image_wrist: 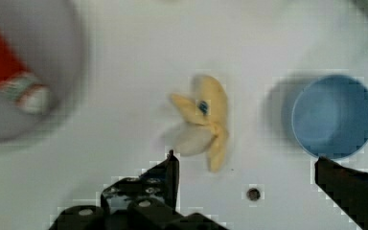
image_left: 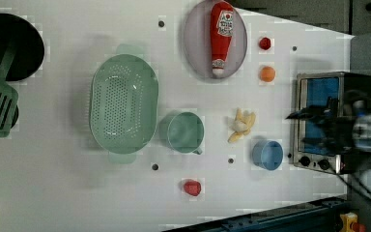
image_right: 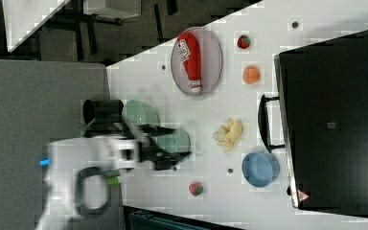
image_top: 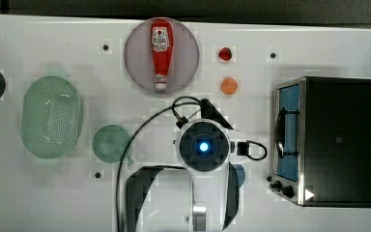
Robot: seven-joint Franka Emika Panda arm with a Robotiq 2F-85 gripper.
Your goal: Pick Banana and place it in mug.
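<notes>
Clearly the approach step: the gripper (image_wrist: 247,165) hangs above the banana (image_wrist: 206,120), jaws wide apart, holding nothing; next it must descend and close.

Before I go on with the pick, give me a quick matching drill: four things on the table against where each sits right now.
Things:
1. banana
2. ketchup bottle
3. mug
4. gripper

Places or states:
A. lying on the grey plate
B. open, holding nothing
C. beside the colander, on the left view's right
D. on the bare table between the mug and the blue cup

Pairs: 1-D, 2-A, 3-C, 4-B
</notes>
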